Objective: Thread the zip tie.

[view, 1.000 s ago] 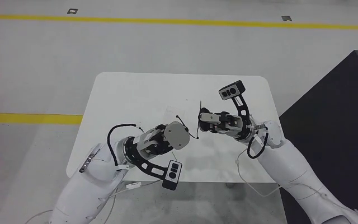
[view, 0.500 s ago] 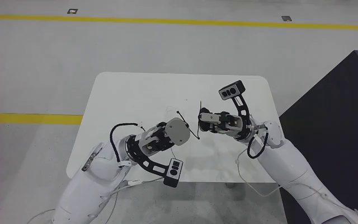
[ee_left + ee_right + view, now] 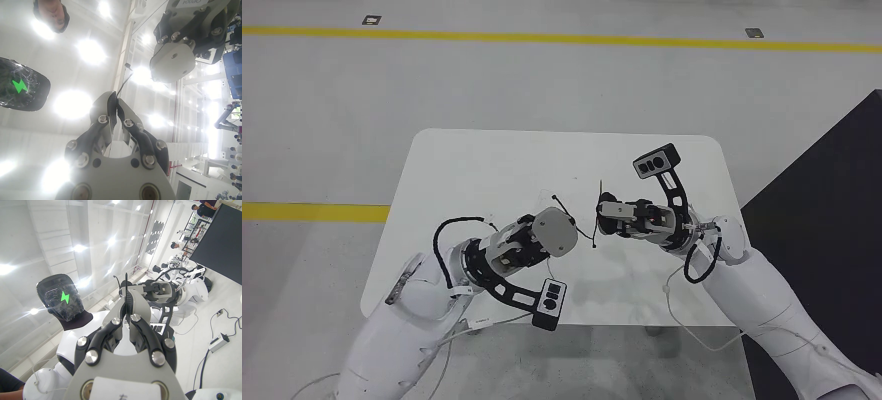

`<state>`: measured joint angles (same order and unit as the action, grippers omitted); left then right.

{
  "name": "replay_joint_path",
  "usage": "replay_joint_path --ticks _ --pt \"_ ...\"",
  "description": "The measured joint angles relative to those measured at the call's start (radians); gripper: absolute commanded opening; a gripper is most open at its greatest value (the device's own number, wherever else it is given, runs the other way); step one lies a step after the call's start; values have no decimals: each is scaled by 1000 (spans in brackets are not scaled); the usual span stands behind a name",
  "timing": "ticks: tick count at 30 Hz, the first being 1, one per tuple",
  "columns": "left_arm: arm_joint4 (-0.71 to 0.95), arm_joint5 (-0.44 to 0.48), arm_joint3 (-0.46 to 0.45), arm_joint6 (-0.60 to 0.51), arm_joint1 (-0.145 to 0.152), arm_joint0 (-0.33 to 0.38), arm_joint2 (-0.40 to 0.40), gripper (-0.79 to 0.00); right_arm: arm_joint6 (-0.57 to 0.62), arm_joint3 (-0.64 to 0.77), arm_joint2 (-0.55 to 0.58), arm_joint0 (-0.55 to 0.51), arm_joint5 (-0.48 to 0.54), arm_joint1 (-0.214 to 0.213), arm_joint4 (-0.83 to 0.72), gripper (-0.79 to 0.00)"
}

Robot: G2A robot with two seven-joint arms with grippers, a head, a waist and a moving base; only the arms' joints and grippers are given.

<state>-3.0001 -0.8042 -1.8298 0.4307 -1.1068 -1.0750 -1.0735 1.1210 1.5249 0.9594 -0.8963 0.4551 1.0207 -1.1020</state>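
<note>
Above the white table (image 3: 492, 160), left hand (image 3: 115, 98) and right hand (image 3: 125, 296) close together, each clenched on the black zip tie (image 3: 126, 281).

Blinding glare from ceiling lights (image 3: 72, 106)
</note>
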Motion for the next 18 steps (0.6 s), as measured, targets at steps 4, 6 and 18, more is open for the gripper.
replay_joint_path --ticks 4,6,18 --pt "5 -2 -4 -1 -3 -4 -3 -785 0 0 0 0 0 0 0 -785" --pt "32 0 -8 -7 -4 -7 -6 -785 0 0 0 0 0 0 0 -785" --pt "192 56 11 45 0 -34 -41 -785 0 0 0 0 0 0 0 -785"
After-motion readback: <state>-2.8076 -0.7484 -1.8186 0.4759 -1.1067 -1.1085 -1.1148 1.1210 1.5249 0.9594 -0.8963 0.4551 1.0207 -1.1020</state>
